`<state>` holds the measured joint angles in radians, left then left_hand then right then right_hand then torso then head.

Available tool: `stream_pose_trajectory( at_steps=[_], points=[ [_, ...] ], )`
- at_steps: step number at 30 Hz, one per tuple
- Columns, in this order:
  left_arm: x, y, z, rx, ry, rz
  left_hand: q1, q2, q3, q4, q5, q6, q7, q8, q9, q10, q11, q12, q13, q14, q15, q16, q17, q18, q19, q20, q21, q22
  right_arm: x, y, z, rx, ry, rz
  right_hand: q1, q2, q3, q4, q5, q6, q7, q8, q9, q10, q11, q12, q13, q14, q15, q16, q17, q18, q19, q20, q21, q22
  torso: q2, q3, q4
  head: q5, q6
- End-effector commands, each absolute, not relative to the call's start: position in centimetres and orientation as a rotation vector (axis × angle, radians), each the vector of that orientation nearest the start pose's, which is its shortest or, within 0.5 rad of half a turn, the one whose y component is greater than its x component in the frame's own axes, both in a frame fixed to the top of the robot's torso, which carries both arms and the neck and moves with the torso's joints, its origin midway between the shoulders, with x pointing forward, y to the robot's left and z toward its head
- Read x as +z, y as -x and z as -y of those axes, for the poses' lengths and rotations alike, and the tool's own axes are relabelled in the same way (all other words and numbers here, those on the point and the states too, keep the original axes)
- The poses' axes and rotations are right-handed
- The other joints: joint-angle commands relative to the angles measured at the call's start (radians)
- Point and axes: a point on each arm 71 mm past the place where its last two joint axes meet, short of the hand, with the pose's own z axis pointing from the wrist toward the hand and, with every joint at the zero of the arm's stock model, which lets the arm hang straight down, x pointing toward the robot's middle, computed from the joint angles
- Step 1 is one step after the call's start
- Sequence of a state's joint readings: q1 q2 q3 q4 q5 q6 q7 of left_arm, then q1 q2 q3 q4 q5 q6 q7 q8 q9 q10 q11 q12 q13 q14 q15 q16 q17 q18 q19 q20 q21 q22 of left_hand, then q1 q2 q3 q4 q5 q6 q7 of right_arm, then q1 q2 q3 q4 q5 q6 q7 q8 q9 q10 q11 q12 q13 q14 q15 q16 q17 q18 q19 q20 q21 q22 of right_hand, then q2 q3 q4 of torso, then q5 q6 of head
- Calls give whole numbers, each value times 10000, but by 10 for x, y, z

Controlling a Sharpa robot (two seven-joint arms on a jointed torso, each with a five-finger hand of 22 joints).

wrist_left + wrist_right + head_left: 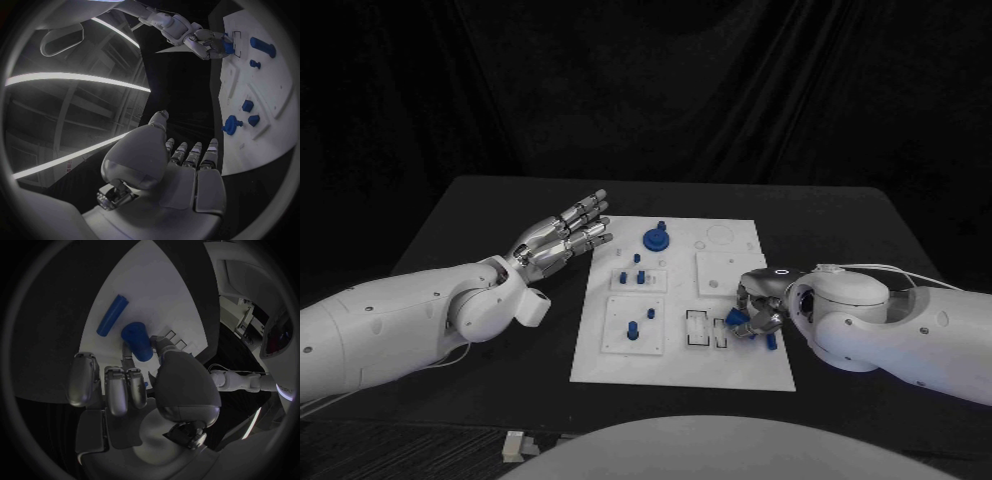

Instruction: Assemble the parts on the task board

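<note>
My right hand (pixel 750 305) hovers over the near right part of the task board (pixel 733 375), fingers curled down. In the right wrist view, my thumb and a finger pinch a short blue cylinder (pixel 137 340), so this hand holds a part. A second, longer blue peg (pixel 112 315) lies flat on the board just beyond my fingertips, apart from the held piece. In the head view another blue piece (pixel 772 340) shows at the near side of this hand, at the board's right edge; I cannot tell whether it touches my fingers.

Just beside my right hand, toward the board's centre, are two narrow rectangular slots (pixel 705 330) outlined in black. In the head view, my fingers do not cover them.

My left hand (pixel 567 235) hovers above the table (pixel 488 215), off the board's left edge and well apart from my right hand. Its fingers are straight, spread and hold nothing.

Items nearer to my left hand than to my right:
- a round blue knob (pixel 655 239) on the far part of the board;
- small blue pegs (pixel 636 276) standing in a square inset between the knob and the near inset;
- a blue upright piece (pixel 633 329) in the near left inset.

A faint circular recess (pixel 720 238) lies on the far right part of the board, beyond my right hand.
</note>
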<state>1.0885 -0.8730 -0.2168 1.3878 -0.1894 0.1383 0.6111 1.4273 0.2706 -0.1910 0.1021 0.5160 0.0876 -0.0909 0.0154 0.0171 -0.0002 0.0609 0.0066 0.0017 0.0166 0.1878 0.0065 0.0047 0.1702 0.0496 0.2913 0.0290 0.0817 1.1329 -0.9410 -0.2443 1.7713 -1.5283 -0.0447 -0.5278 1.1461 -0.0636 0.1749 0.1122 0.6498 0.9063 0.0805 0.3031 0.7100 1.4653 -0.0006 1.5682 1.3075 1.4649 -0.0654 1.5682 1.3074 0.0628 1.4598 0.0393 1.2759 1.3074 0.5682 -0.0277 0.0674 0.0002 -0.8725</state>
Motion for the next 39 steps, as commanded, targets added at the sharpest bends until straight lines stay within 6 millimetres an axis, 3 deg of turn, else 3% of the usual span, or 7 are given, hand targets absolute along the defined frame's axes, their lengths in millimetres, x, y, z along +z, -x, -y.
stream_pose_trajectory(
  at_steps=[1,10,15,22,27,39],
  points=[
    [-282,-441,-241,-18137,9120,-16926,7,69,71,-11,32,32,66,48,7,2,95,-66,-17,-23,70,32,16,40,29,14,40,16,-282,-382,202,3431,1545,-21442,-180,49,524,-413,-61,352,-227,154,68,1055,-130,26,2633,1036,-91,-11,2517,38,60,-24,13,1715,-6,-4,-1,12,-2],
    [-282,-441,-241,-18103,9143,-16974,8,89,92,-11,38,38,77,49,7,2,103,-66,-17,-17,82,37,18,33,40,16,48,26,-269,-382,207,4584,-1109,-21424,-522,116,676,-161,-633,782,-417,406,119,1055,-306,26,2633,1018,-241,-39,2424,43,71,-162,-30,1727,-12,-6,-8,60,-2],
    [-282,-441,-241,-18090,9148,-16996,8,89,92,-11,38,38,77,49,7,2,103,-66,-17,-17,82,37,18,33,40,16,48,26,-265,-383,210,4983,-3090,-22175,-690,200,735,-5,-985,896,-473,485,147,1055,-361,26,2633,1003,-296,-64,2343,59,50,-218,-125,1707,-11,-8,5,48,-2],
    [-283,-441,-240,-18090,9152,-17039,8,93,97,-10,39,39,81,49,8,2,105,-66,-17,-16,86,38,18,31,45,17,51,31,-271,-377,207,5213,-5224,-23824,-886,268,746,151,-1140,906,-478,510,160,1055,-371,26,2633,984,-310,-95,2243,73,28,-241,-209,1687,-12,-13,9,63,-2],
    [-283,-441,-240,-18068,9163,-17064,8,93,97,-10,39,39,81,49,8,2,105,-66,-17,-16,86,38,18,31,45,17,51,31,-276,-374,205,5072,-5887,-24825,-1156,306,702,353,-1551,843,-454,487,143,1055,-355,26,2633,969,-303,-120,2167,86,4,-242,-305,1665,-24,-30,12,91,-2],
    [-283,-441,-238,-18091,9165,-17129,9,99,106,-11,43,48,88,51,9,2,109,-66,-17,-11,90,42,20,28,51,18,55,35,-284,-376,193,4993,-6254,-25730,-1386,328,605,505,-2354,593,-355,362,60,1055,-275,26,2633,949,-244,-153,2066,145,-104,-198,-646,1575,-7,-10,11,79,-2]
  ],
)
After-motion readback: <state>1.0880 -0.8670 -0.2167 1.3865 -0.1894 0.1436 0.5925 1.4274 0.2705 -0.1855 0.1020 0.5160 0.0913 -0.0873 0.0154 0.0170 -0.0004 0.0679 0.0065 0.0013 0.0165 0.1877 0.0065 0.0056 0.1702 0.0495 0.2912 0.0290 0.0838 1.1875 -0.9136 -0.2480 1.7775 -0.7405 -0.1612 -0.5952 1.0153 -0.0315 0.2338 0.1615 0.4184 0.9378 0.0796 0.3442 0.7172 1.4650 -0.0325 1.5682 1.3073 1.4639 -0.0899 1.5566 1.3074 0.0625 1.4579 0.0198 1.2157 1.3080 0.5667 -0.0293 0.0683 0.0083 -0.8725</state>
